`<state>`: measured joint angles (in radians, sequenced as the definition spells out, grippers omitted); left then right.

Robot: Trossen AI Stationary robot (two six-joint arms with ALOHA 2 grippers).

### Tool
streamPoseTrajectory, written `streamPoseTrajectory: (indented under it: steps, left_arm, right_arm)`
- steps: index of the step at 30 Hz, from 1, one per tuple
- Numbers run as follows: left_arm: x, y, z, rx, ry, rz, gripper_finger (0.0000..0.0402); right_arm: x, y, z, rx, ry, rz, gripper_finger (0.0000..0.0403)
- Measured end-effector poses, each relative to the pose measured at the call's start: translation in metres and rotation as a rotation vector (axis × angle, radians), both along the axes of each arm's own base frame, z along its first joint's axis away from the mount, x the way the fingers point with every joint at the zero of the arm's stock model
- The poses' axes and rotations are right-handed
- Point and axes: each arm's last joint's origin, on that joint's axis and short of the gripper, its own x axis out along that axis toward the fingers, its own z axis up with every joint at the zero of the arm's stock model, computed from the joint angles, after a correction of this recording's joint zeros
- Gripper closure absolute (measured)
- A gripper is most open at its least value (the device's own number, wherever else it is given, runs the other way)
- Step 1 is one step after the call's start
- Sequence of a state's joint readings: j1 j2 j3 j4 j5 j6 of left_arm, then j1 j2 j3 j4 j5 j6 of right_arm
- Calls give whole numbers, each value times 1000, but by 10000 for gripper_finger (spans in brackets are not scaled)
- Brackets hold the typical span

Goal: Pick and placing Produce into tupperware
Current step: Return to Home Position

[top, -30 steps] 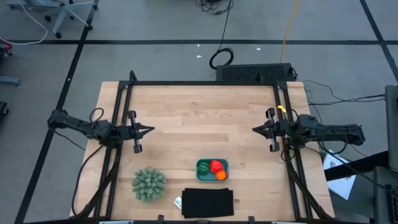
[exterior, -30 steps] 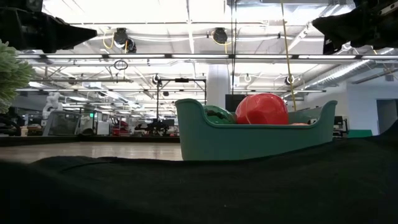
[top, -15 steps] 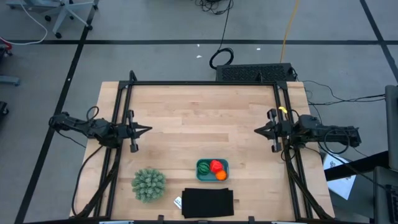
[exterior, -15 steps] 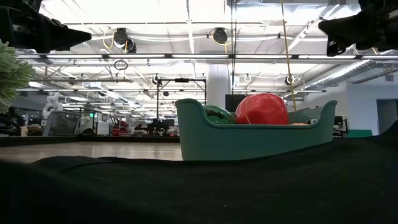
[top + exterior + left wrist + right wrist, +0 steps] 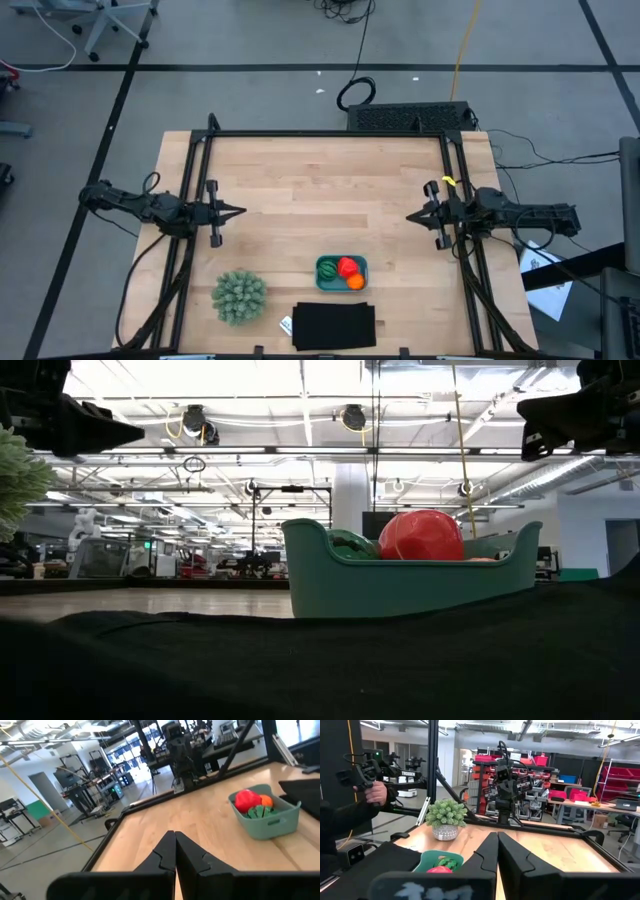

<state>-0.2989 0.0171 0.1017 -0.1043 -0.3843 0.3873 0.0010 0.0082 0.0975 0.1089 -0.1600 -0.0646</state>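
The teal tupperware (image 5: 342,271) stands on the table near its front edge, and in it lie the produce: a dark green striped ball (image 5: 328,268), a red fruit (image 5: 347,266) and an orange ball (image 5: 355,282). In the low view the red fruit (image 5: 421,535) shows above the tupperware's rim (image 5: 400,565). My left gripper (image 5: 242,211) is shut at the table's left side, pointing level toward the middle. My right gripper (image 5: 410,214) is shut at the right side, facing it. Both hold nothing and stand well back from the tupperware.
A spiky pale-green plant (image 5: 239,296) stands at the front left. A flat black rectangle (image 5: 334,325) lies at the front edge, just in front of the tupperware. A black frame (image 5: 325,134) runs round the table. A person's hand (image 5: 376,794) with a controller shows beyond the table.
Both arms have stayed nearly still over their own sides; my right gripper has sunk a little. Both stay shut. The tupperware and the produce have kept still.
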Motion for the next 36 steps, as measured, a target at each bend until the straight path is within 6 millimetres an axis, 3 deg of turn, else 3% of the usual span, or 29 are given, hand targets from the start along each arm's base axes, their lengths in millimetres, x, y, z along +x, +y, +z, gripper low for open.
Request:
streamPoseTrajectory:
  steps: [8,15,23,36]
  left_arm:
    - [0,-2,0,-7,-2,-77,401]
    - [0,0,0,-5,-4,10,401]
    - [1,5,0,-5,-4,67,401]
    - [2,8,-2,-43,13,-18,401]
  right_arm:
    - [0,0,0,0,1,-1,403]
    - [0,-3,0,25,4,-106,403]
    - [1,-3,-1,-1,12,-107,403]
    - [1,-1,-4,25,41,-24,403]
